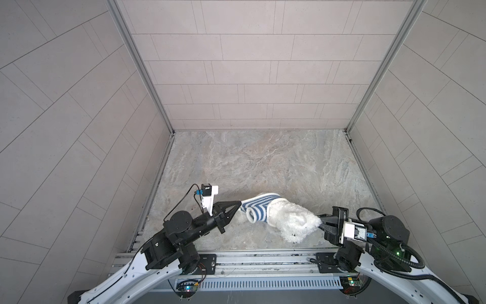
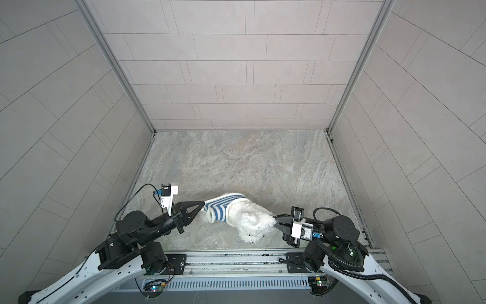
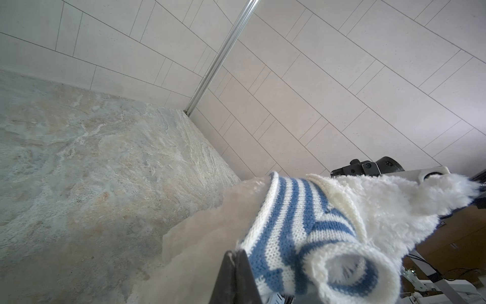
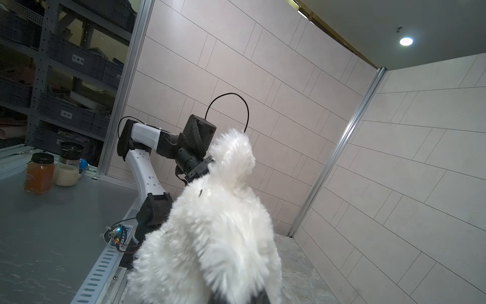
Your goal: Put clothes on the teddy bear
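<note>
Teddy bear (image 1: 292, 219), marbled tabletop (image 1: 263, 163), tiled walls (image 1: 236, 65)

Teddy bear (image 1: 294, 222) partly inside shirt (image 1: 259, 208)

In a top view, the teddy bear (image 2: 252, 223) is stretching sideways between the two grippers, over the six o'clock part of the stone-patterned tabletop (image 2: 236, 163). The striped shirt (image 2: 223, 209), blue and white, is covering the bear's nine o'clock end, with one open sleeve pointing toward seven o'clock. The left gripper (image 2: 203, 203) is pointing in from nine o'clock, its jaws pressing together on the shirt's edge. The right gripper (image 2: 275, 220) is pointing in from three o'clock and pinching the white fur there; which part of the bear that is seems hard to tell. A metal rail (image 2: 236, 259) is running along the six o'clock edge, and tiled walls (image 2: 236, 79) are enclosing the other sides.
</note>
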`<action>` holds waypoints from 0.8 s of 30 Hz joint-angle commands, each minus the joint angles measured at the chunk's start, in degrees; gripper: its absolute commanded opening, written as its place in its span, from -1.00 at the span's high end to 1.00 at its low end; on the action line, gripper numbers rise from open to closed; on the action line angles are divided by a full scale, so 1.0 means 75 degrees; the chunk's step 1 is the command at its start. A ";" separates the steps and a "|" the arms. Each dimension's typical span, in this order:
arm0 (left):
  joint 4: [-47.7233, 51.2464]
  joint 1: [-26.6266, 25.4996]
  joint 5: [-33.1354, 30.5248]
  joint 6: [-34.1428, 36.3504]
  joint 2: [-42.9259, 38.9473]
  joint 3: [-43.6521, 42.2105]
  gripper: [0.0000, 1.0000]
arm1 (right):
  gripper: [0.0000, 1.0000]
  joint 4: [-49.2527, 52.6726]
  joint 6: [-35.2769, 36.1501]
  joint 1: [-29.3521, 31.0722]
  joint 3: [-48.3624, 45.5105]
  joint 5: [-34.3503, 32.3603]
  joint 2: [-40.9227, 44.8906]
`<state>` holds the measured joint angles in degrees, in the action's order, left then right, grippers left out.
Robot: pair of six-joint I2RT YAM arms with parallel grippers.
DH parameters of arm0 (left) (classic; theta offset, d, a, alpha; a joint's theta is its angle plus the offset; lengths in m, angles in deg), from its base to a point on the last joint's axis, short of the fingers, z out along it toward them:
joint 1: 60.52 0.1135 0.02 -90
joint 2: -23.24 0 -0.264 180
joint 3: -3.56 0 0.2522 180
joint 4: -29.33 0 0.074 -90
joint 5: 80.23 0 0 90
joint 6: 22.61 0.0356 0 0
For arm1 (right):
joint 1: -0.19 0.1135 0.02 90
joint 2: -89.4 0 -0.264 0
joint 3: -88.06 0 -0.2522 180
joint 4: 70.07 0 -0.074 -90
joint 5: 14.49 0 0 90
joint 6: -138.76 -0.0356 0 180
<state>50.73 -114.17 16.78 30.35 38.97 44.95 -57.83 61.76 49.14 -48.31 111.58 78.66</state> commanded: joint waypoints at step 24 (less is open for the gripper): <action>-0.2118 0.0030 0.1735 0.0551 0.1056 -0.0480 1.00 | 1.00 -0.1083 -0.0016 -0.0008 0.0135 0.0039 -0.0337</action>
<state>38.95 -114.15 26.61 32.60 47.14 41.59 -60.38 60.53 49.14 -48.57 111.19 76.45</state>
